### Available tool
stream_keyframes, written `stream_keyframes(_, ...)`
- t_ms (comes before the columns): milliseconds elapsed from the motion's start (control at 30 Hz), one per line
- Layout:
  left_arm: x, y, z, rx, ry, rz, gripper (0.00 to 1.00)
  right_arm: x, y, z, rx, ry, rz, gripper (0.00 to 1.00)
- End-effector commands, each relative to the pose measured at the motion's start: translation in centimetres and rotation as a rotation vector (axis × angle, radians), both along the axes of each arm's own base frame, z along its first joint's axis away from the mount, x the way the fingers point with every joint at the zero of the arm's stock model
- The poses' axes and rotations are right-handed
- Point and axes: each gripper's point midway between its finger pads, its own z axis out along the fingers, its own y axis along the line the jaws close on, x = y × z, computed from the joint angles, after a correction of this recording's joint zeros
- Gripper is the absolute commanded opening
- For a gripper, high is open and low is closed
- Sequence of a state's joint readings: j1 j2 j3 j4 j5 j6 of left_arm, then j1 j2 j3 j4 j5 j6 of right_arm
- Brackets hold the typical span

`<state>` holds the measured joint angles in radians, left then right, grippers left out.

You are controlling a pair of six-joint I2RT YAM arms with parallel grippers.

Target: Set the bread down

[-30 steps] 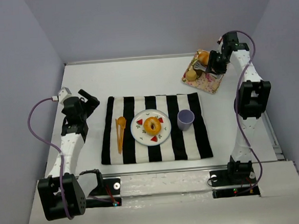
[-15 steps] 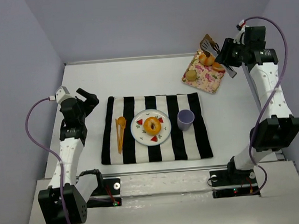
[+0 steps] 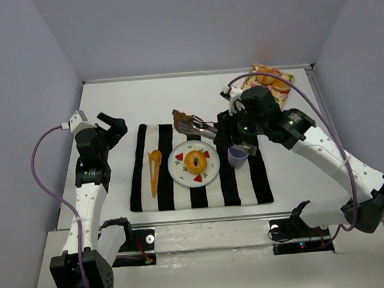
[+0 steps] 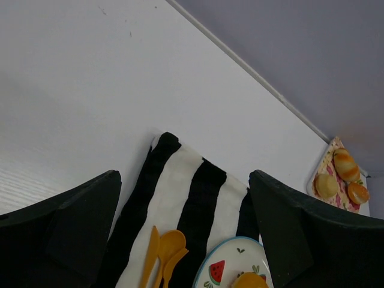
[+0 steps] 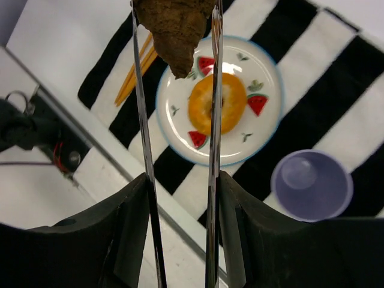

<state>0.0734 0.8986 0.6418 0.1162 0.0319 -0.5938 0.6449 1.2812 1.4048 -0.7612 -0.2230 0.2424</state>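
The right fingers [image 5: 114, 240] clamp tongs [image 5: 214, 120], left fingers [image 4: 66, 228] apart; the barely pinched bread [image 5: 174, 30] may slip before the plate [image 5: 264, 108].

Plate [image 3: 180, 170] on cloth [image 3: 252, 179], spoons [image 3: 155, 169] left, cup [image 3: 236, 158] right.

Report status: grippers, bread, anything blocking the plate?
Left gripper open, idle beside mat. Right gripper shut on tongs, bread pinched, airborne near plate. Bagel occupies plate centre.
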Motion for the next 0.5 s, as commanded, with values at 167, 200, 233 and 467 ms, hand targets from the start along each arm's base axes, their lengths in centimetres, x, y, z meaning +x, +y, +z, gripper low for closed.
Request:
stream_keyframes(167, -0.4, -0.7, 1.8, -0.013, -0.073, -0.032, 0.99, -6.7, 7.8, -6.3, -0.083, 0.169, 0.273, 0.31)
stream_keyframes(200, -0.5, -0.7, 1.8, -0.012, -0.071, -0.031, 0.99, -6.5, 7.8, -7.0, -0.102, 0.182, 0.263, 0.32)
stream_keyframes(233, -0.6, -0.7, 1.9, -0.012, -0.076, -0.031, 0.99, -6.4, 7.9, -7.9, -0.118, 0.200, 0.257, 0.32)
stream_keyframes(467, -0.8, -0.8, 2.0, -0.016, -0.085, -0.031, 0.99, -5.8, 5.9, -12.4, -0.266, 0.265, 0.164, 0.42)
